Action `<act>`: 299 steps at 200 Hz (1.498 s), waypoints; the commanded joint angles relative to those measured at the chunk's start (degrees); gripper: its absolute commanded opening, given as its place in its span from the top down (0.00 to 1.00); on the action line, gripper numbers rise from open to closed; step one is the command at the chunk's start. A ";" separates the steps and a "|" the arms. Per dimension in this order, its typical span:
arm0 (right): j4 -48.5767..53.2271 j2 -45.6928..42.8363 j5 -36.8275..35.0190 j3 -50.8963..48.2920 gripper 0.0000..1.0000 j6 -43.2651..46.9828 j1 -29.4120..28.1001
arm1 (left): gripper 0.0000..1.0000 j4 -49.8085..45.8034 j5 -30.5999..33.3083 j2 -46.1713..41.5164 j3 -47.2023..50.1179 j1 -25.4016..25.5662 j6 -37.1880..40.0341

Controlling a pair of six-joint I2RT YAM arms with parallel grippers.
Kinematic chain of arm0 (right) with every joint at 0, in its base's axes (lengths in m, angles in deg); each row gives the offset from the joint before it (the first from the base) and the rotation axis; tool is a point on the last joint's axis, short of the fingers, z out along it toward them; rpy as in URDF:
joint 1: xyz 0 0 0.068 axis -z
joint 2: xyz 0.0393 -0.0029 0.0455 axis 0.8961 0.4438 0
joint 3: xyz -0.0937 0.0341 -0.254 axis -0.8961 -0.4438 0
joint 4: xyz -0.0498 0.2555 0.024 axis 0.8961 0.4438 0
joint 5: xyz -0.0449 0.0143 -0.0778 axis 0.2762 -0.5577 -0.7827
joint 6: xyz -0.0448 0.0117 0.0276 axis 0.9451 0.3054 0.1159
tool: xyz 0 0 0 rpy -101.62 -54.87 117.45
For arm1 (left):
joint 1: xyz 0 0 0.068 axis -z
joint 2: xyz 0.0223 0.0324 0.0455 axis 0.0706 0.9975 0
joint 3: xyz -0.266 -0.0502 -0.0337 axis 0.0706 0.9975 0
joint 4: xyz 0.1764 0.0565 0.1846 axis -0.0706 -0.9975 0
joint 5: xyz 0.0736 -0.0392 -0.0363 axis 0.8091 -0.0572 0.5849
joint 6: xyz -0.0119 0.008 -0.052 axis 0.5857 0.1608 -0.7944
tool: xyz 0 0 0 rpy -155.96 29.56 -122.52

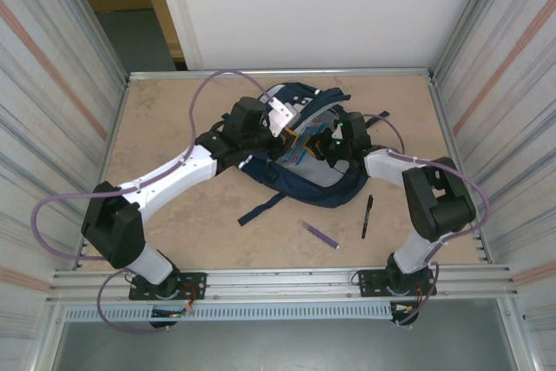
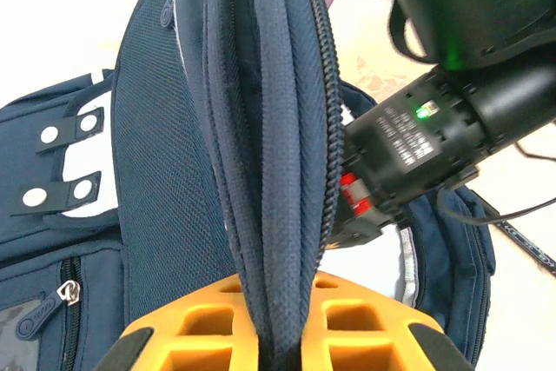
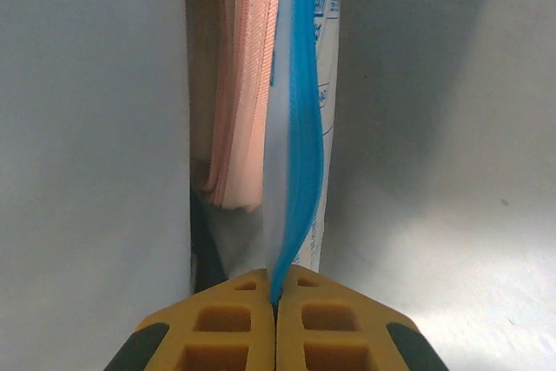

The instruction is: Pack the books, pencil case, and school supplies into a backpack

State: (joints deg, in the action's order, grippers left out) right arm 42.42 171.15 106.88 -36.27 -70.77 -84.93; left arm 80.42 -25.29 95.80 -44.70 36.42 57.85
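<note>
My left gripper [image 2: 282, 341] is clenched hard on the backpack [image 2: 156, 180]. The yellow fingers [image 2: 387, 310] pinch a thick fold of its zippered rim, and that fold stands straight up between them. From the top camera, the backpack sits mid-table [image 1: 174, 119] with its mouth open and both my wrists meeting over it.

Over to my right gripper [image 3: 275, 306]: the jaws are pressed together on the bright blue edge of the light-blue-and-white booklet [image 3: 304, 128], which stands on edge and runs straight away from the fingertips. Just beside it on the left is the salmon-pink pencil case [image 3: 243, 84], also on edge; I cannot tell whether the two touch. Pale grey fabric rises on both sides of the pair. Seen from above, the booklet sits in the backpack's opening, between my two grippers.

My left wrist camera catches the right arm [image 2: 469, 84] close by, a black casing with green lights lit. Out on the bare table, the black pen [image 1: 367, 216] lies just off the backpack's near right side. The purple pen [image 1: 321, 234] lies near it, closer to my bases, and neither pen touches the bag or the other.
</note>
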 commanded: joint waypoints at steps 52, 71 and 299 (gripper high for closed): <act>-1.94 14.14 -7.83 8.27 0.85 -5.18 -4.37 | 1.00 8.47 -6.44 -6.14 -1.73 -0.29 -1.28; -5.84 17.74 -5.78 10.59 0.87 -6.76 -4.74 | 1.00 9.26 -7.34 -6.16 -0.96 -0.51 -1.98; 58.62 -29.98 -24.77 -6.49 0.39 30.03 5.72 | 0.89 9.60 -9.07 -1.01 8.71 -3.11 -0.30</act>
State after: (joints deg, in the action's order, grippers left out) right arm 96.01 144.88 87.78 -42.36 -43.13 -79.64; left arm 87.57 -30.29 93.64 -36.29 33.82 55.44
